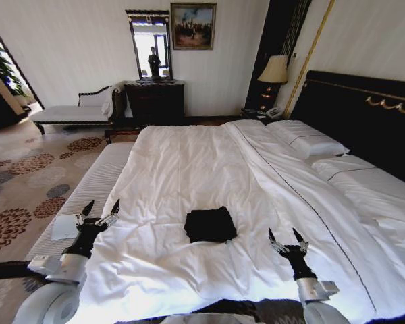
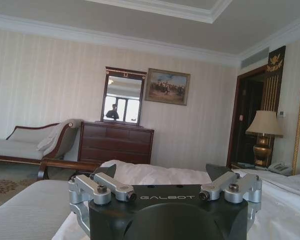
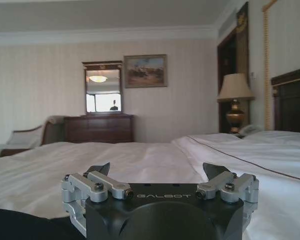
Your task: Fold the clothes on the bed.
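The clothes (image 1: 210, 225) lie as a small, compact black bundle on the white duvet near the foot of the bed (image 1: 189, 162); a dark patch of them shows at the frame corner in the right wrist view (image 3: 20, 225). My left gripper (image 1: 100, 210) stands open over the bed's left edge, well left of the bundle. My right gripper (image 1: 287, 237) stands open to the bundle's right, above the duvet. Both hold nothing. The wrist views show the left gripper (image 2: 165, 175) and right gripper (image 3: 157, 170) with fingers spread.
A pale upholstered bench (image 1: 88, 192) runs along the bed's left side with a white card (image 1: 66, 226) on it. Pillows (image 1: 307, 142) and a black headboard (image 1: 364, 115) lie to the right. A dark dresser (image 1: 155, 101), a chaise (image 1: 74, 111) and a lamp (image 1: 275, 71) stand along the far wall.
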Available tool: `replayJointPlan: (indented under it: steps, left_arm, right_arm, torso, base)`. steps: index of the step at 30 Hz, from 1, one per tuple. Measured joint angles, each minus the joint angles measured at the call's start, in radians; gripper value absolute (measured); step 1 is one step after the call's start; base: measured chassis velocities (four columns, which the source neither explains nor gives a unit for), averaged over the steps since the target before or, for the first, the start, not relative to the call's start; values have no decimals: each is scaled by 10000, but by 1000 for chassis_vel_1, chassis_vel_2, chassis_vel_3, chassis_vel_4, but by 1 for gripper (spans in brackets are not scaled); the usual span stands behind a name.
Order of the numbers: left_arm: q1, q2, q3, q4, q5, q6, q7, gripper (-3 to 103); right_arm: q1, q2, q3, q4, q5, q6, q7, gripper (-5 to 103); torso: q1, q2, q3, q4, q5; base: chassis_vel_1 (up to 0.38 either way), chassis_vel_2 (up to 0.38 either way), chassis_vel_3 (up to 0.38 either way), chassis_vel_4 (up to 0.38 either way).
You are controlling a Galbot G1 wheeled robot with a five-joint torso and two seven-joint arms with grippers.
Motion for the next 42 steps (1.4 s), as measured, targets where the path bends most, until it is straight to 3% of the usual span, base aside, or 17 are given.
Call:
replayJointPlan:
  steps: [4, 13, 42]
  left_arm:
    - [0, 0, 0, 0, 0, 0, 0, 100]
    - [0, 0, 0, 0, 0, 0, 0, 100]
    - [0, 0, 0, 0, 0, 0, 0, 100]
  right_arm:
    - [304, -237, -24, -42, 107, -109, -349, 100]
    - [597, -744, 224, 163, -35, -526, -320, 100]
    - [576, -756, 237, 182, -55, -574, -254, 100]
  torso:
    - [0, 0, 0, -1, 1]
    - [0, 0, 0, -2, -1]
    - [0, 0, -2, -2, 0]
  base:
    - [0, 0, 0, 0]
    - [0, 0, 0, 0]
    - [0, 0, 0, 0]
